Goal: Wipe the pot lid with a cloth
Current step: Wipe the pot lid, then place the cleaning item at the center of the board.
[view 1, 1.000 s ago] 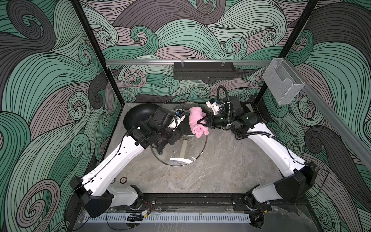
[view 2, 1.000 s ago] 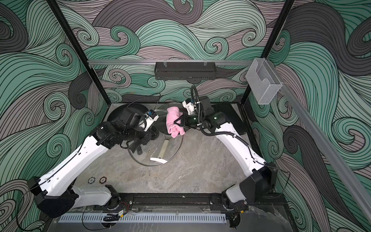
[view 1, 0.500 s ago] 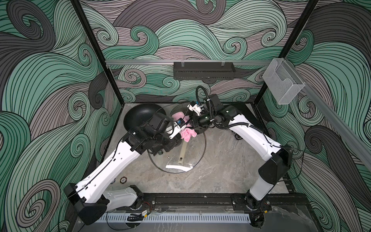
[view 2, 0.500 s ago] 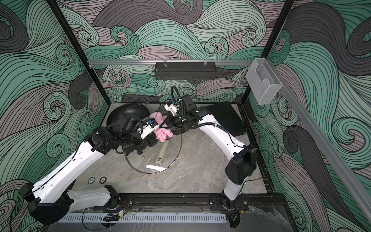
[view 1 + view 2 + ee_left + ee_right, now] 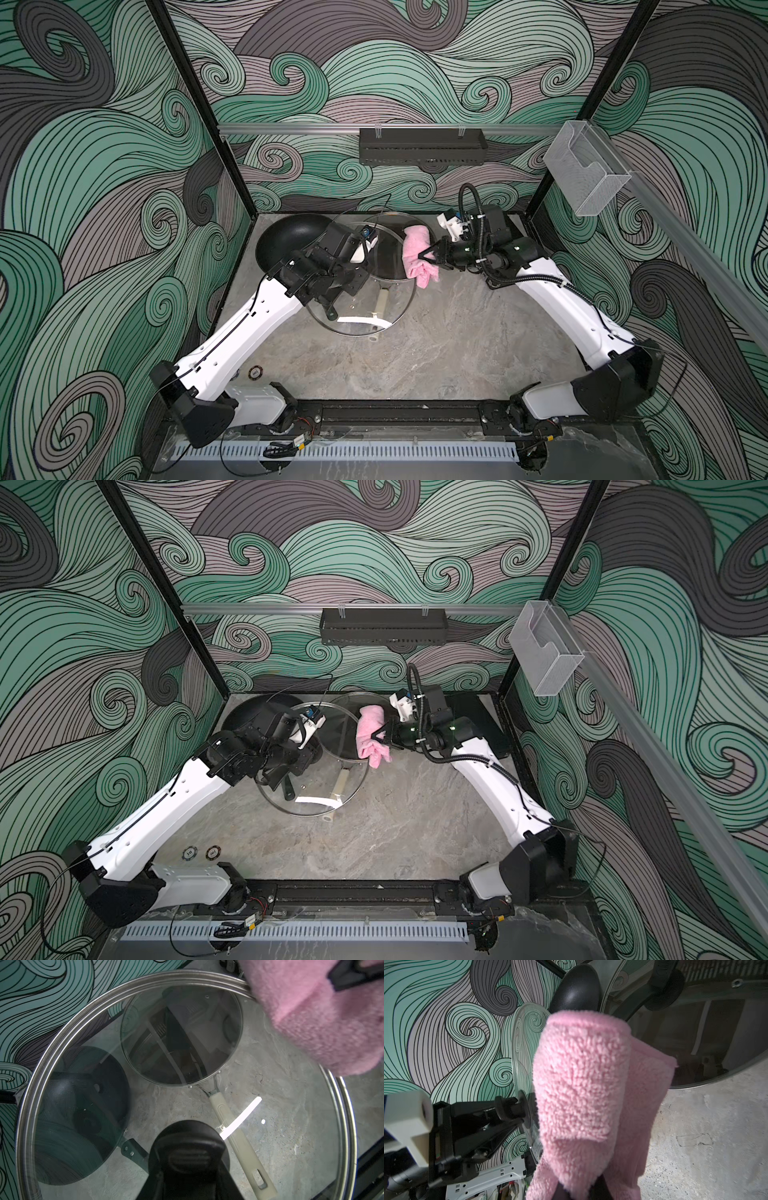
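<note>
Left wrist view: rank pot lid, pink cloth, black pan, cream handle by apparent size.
1. pot lid, fills the frame.
2. cloth and black pan: look alike; cloth is cropped and nearer.
3. cream handle.

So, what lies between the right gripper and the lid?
Only the pink cloth, pinched in the right gripper, at the lid's rim; see the left wrist view.

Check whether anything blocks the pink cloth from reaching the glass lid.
Nothing visible does. The cloth, pinched in the right gripper, overlaps the rim of the pot lid, which the left gripper holds up by its knob.
</note>
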Motion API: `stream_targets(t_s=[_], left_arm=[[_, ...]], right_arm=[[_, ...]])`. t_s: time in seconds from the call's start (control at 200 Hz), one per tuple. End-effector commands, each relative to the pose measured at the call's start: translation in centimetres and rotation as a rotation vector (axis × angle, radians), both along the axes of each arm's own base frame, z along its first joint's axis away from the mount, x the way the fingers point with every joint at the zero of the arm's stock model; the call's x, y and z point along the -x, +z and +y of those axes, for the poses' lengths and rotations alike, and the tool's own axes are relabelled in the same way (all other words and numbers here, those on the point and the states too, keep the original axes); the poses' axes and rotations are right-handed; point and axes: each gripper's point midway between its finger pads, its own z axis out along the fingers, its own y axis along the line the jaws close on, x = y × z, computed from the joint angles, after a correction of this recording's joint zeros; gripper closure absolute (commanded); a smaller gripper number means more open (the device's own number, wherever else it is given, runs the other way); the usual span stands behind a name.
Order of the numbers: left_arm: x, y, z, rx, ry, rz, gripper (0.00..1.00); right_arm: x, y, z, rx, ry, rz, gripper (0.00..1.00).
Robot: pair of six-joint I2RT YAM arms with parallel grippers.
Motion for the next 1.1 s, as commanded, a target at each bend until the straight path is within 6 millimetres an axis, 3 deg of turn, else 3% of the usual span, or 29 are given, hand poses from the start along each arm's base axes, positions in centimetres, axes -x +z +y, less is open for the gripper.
stream_targets(t_s=[0.0, 0.21, 0.35, 0.63, 1.096], left_arm=[[-3.3, 7.6, 0.9, 0.209, 0.163, -0.211, 1.00], [-4.8, 7.8, 2.5, 0.241, 0.271, -0.198, 1.00], [-5.7, 7.4, 3.9, 0.240, 0.337, -0.185, 1.00], [-7.2, 7.7, 7.5, 0.252, 0.427, -0.170, 1.00], [-10.0, 5.3, 11.7, 0.285, 0.517, -0.098, 1.00]], right_arm=[[0.5, 0.3, -0.6, -0.005, -0.038, -0.031, 1.00], [2.2, -0.2, -1.3, -0.028, -0.052, -0.022, 1.00], [2.8, -1.6, -2.0, 0.003, -0.075, -0.009, 1.00], [3.0, -7.7, -4.6, 0.212, -0.126, 0.056, 1.00], [4.8, -16.0, -8.0, 0.426, -0.198, 0.185, 1.00]])
